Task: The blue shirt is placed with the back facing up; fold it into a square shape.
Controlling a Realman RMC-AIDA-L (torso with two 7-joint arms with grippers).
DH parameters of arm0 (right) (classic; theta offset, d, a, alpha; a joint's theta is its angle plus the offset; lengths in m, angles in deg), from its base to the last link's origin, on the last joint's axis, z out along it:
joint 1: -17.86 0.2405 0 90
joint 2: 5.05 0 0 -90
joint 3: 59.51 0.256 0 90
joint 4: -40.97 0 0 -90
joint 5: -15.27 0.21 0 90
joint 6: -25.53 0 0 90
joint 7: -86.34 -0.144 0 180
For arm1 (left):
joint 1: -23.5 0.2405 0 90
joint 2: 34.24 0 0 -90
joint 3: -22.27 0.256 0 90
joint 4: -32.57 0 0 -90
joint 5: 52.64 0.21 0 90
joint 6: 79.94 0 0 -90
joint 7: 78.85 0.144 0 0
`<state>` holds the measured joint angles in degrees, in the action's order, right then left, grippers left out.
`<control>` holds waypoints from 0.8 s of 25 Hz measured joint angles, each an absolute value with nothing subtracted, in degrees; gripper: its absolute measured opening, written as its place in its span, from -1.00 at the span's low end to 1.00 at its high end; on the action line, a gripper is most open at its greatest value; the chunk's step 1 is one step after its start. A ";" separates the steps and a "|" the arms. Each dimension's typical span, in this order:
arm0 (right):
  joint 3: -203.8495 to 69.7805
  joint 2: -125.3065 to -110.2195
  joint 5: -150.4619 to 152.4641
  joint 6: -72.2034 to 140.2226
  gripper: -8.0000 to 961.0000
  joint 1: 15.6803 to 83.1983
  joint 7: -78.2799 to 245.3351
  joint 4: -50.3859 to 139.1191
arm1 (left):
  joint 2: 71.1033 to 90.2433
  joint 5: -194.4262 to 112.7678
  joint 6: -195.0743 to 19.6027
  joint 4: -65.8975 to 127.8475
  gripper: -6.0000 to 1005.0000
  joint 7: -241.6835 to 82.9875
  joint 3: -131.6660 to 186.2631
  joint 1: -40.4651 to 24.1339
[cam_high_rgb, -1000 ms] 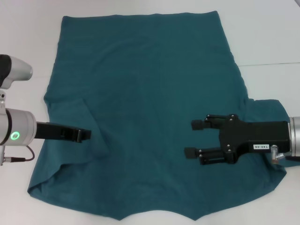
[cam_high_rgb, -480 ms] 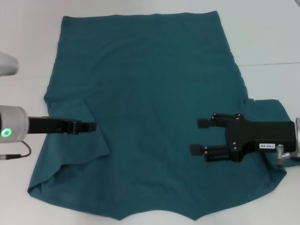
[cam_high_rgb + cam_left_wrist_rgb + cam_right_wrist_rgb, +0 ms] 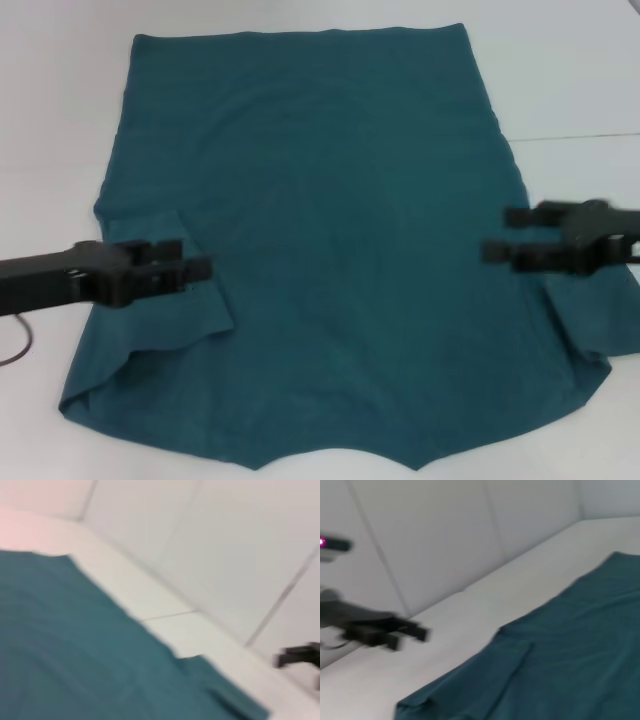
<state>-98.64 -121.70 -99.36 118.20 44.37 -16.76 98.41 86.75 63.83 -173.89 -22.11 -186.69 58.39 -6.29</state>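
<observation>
The white table (image 3: 580,70) carries the blue shirt (image 3: 330,230), which lies spread flat across most of it, with the left sleeve folded in over the body. The left gripper (image 3: 190,268) hangs above that folded sleeve, its fingers parted and holding nothing. The right gripper (image 3: 505,235) hangs over the shirt's right edge by the other sleeve, its fingers also apart and empty.

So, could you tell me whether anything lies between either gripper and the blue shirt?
Nothing visible does. The blue shirt lies spread on the white table, with the left gripper over its left sleeve area and the right gripper over its right edge, both open.
</observation>
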 joint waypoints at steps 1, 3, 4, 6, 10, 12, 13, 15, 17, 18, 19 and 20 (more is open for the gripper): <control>-98.30 -121.70 -99.65 117.93 0.84 43.81 -18.06 100.21 | 85.21 63.28 -178.42 -18.81 0.40 -184.81 55.29 -6.79; -97.02 -121.70 -100.85 117.83 0.84 42.74 -20.39 104.34 | 84.59 63.30 -180.17 -17.63 0.40 -184.20 53.90 -7.03; -96.27 -121.75 -101.72 118.01 0.84 42.34 -21.47 106.50 | 84.10 63.71 -181.93 -16.74 0.40 -183.79 52.34 -7.21; -95.01 -121.90 -103.75 118.63 0.84 41.87 -23.96 110.45 | 83.64 64.63 -184.15 -16.44 0.40 -183.32 50.91 -7.18; -94.16 -122.16 -110.62 120.48 0.84 41.50 -31.02 118.56 | 83.34 67.59 -187.16 -16.75 0.40 -183.11 50.42 -7.17; -94.10 -122.17 -115.13 121.79 0.84 41.87 -35.09 121.29 | 83.32 69.07 -187.67 -16.79 0.40 -183.09 50.55 -7.31; -94.10 -122.16 -117.10 122.50 0.83 42.15 -36.83 122.13 | 83.34 69.48 -187.67 -16.79 0.40 -183.08 50.71 -7.35; -94.09 -122.09 -120.88 123.77 0.80 42.56 -40.35 123.66 | 83.40 69.94 -187.43 -16.74 0.40 -183.07 50.91 -7.44; -94.07 -122.08 -124.44 124.13 0.77 42.79 -43.29 124.29 | 83.45 70.03 -186.91 -16.57 0.40 -183.07 50.97 -7.51; -94.06 -122.12 -126.22 123.99 0.76 42.83 -44.55 124.40 | 83.47 70.04 -186.73 -16.51 0.40 -183.06 50.97 -7.52; -94.04 -122.18 -128.19 123.32 0.75 42.89 -45.95 124.43 | 83.48 70.07 -186.49 -16.47 0.40 -183.05 50.97 -7.53; -94.03 -122.25 -130.05 122.57 0.73 42.91 -47.22 124.42 | 83.48 70.15 -186.26 -16.45 0.40 -183.05 50.97 -7.53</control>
